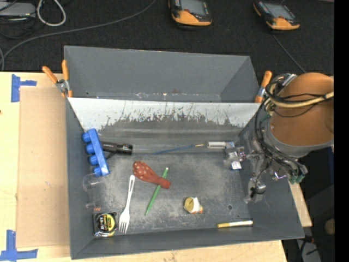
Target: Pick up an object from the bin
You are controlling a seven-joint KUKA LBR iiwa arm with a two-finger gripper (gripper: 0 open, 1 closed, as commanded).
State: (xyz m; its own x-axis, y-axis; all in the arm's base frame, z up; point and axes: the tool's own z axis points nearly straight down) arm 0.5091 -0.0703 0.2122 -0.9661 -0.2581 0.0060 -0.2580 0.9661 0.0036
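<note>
My gripper [255, 191] hangs low over the right side of the bin floor, close to the right wall, with bare floor under it. A thin white stick with a yellow end [235, 223] lies toward the front edge. A small yellowish-white lump [192, 205] rests to the gripper's left. A thin blue-handled brush with a metal ferrule [192, 146] lies along the back of the floor, its ferrule end pointing toward the gripper.
Further left lie a red spoon-shaped piece [151, 174], a green stick [156, 192], a white plastic fork [127, 203], a yellow-and-black tape measure [106, 223], a blue block [95, 153] and a black marker [117, 147]. The bin's walls slope up steeply.
</note>
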